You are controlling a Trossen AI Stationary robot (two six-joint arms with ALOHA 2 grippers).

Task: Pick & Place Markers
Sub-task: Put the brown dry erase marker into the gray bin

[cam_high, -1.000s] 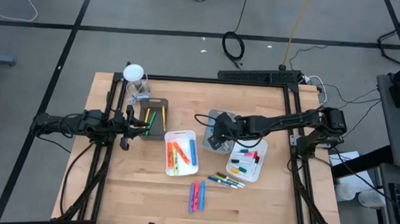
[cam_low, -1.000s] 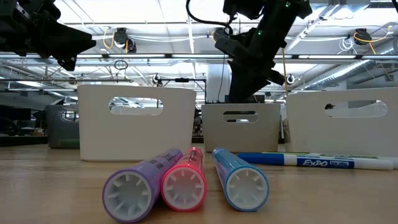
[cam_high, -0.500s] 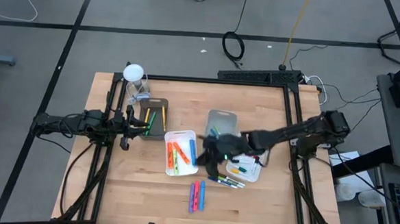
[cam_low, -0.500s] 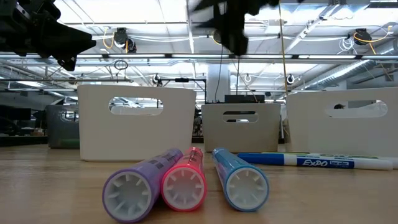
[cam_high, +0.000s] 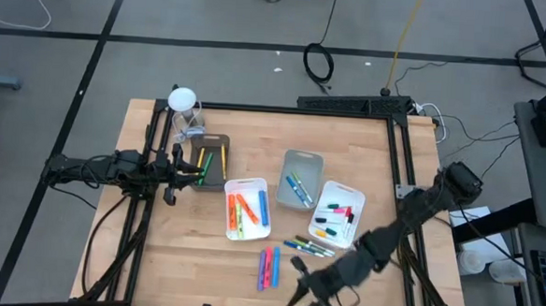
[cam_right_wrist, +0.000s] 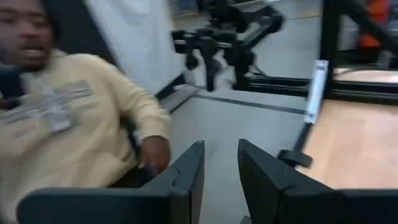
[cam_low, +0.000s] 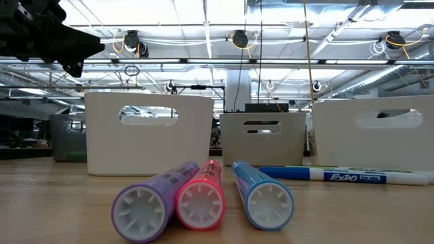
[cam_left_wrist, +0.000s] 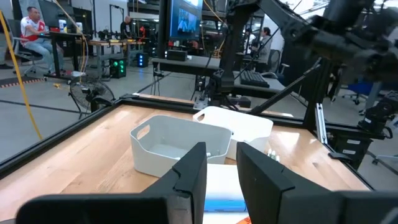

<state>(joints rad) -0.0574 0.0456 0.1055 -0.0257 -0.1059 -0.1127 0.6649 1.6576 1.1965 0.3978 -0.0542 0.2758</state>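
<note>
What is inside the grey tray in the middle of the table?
The grey tray holds a few markers, blue and green-yellow, lying at a slant. In the low view its wall hides the contents, so an exact count cannot be told.

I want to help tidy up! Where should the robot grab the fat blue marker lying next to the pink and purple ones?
Probably around the middle of the fat blue marker's barrel, coming straight down. It lies flat on the wooden table, its outer side free; the pink marker hugs the other, so the fingers should straddle it carefully.
</note>
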